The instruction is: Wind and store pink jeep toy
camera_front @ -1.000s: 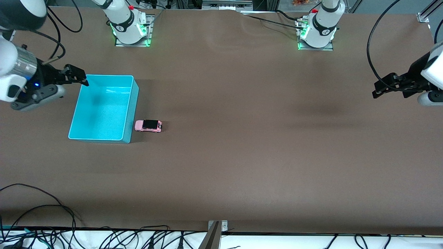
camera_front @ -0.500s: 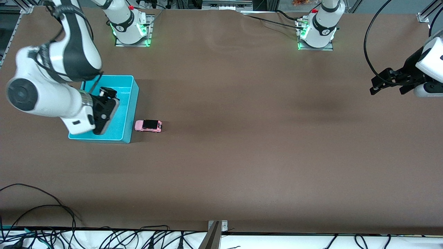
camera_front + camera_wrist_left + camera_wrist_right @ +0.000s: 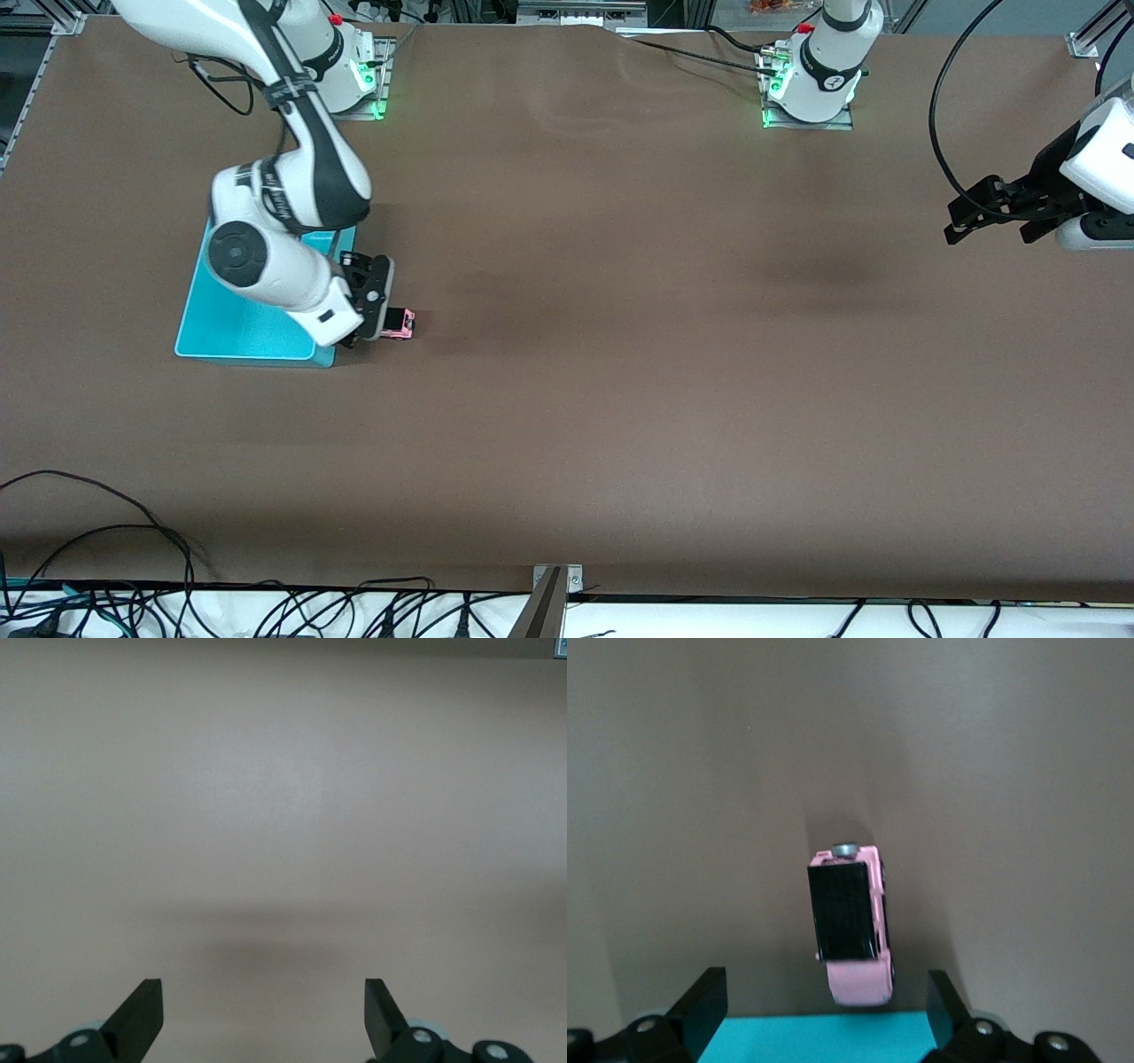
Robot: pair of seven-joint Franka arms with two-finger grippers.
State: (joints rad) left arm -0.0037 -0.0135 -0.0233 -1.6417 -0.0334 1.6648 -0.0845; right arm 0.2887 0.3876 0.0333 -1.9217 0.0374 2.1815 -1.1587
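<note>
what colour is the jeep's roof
Black, on a pink jeep; clearest in the right wrist view.

table (image 3: 620,399): brown, matte | bin (image 3: 221,332): turquoise, open-topped, on table toward the right arm's end | pink jeep toy (image 3: 403,324): on table just beside bin, on its side toward the left arm's end

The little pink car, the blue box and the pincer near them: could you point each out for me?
pink jeep toy (image 3: 845,911): right wrist view, on its black roof.
turquoise bin (image 3: 232,330): front view, on its bare floor.
right pincer (image 3: 824,1010): right wrist view, midway between its open fingertips, above the jeep.
</note>
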